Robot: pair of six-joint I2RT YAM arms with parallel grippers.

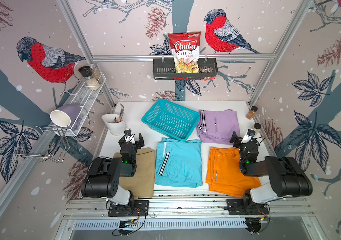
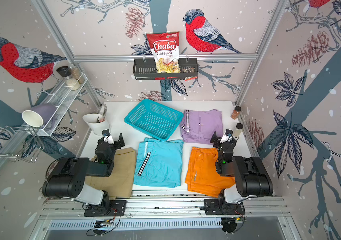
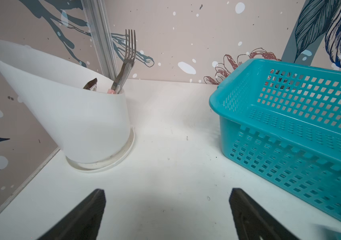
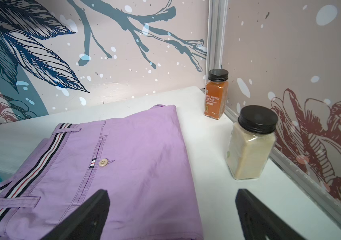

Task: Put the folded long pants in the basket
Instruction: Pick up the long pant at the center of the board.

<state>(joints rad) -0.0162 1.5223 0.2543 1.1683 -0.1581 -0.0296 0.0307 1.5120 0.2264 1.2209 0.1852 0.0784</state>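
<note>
Rectangular turquoise plastic basket, slotted mesh walls and base, sits skewed at back centre of the smooth white table. All four folded pants lie flat on the table, outside it. Lilac pants, striped trim, pale button, just right of it. Cyan pants, black-white stripe, just in front. Tan pants, coarser weave, front left. Orange pants, creased, front right.

The left gripper has its jaws spread wide, holding nothing, over bare table between the basket and a slant-cut white plastic holder with a steel fork. The right gripper is spread too and empty, over the lilac pants' edge near a square clear jar with a ribbed black lid.
</note>
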